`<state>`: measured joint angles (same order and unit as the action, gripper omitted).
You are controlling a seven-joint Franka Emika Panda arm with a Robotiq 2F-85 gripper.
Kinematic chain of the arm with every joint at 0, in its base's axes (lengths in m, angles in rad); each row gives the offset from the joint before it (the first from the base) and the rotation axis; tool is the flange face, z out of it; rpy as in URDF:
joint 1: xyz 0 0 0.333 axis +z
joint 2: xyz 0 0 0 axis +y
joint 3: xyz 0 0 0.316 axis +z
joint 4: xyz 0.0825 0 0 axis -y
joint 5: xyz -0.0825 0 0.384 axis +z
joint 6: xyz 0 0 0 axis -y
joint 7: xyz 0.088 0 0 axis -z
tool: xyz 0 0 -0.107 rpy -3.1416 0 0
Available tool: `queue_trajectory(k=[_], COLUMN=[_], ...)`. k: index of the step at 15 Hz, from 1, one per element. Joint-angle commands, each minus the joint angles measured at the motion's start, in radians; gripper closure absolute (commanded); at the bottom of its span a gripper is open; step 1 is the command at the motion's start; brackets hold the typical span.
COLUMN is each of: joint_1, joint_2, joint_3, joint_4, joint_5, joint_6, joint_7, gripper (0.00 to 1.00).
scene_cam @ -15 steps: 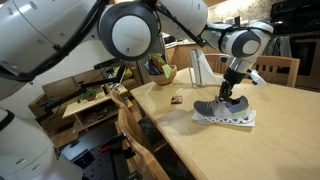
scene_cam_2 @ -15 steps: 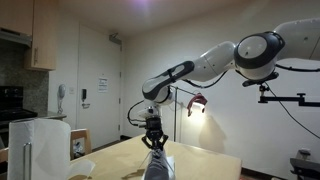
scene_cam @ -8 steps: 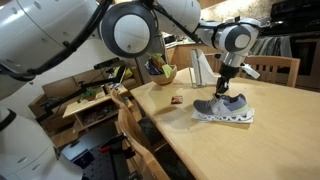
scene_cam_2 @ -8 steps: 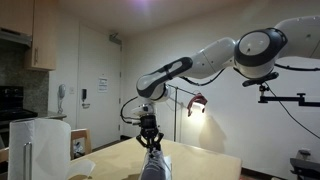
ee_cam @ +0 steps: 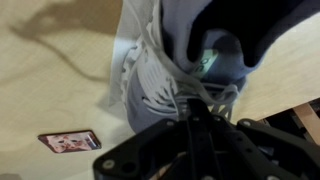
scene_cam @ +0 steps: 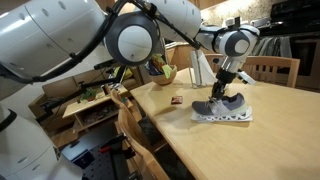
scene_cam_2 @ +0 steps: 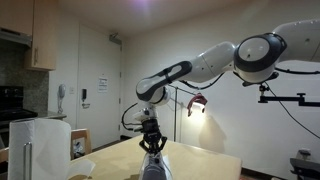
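While the grey sneaker [scene_cam: 228, 106] sits on the desk [scene_cam: 285, 125], the end effector [scene_cam: 221, 91] is pinched fully shut on its shoelace [ee_cam: 203, 96]. Lace-pulling seems the step in hand; next calls for a slow, straight upward draw.

The shoe [scene_cam: 222, 105] rests on the table [scene_cam: 285, 135], with the gripper [scene_cam: 224, 89] directly above it. A card [scene_cam: 176, 100] lies on the table between the shoe and a bowl [scene_cam: 162, 72]. A chair [scene_cam: 135, 135] stands at the table edge near the card.
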<state>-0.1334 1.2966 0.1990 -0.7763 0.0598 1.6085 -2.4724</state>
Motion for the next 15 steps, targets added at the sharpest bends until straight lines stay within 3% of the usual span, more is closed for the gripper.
queue_trajectory(k=[1,15], joint_1=[0.008,0.052], joint_2=[0.016,-0.119], joint_3=[0.001,0.008], joint_4=[0.046,-0.064], joint_5=[-0.01,-0.057], joint_6=[-0.042,0.03], joint_7=[-0.023,-0.128], gripper=[1.0,1.0])
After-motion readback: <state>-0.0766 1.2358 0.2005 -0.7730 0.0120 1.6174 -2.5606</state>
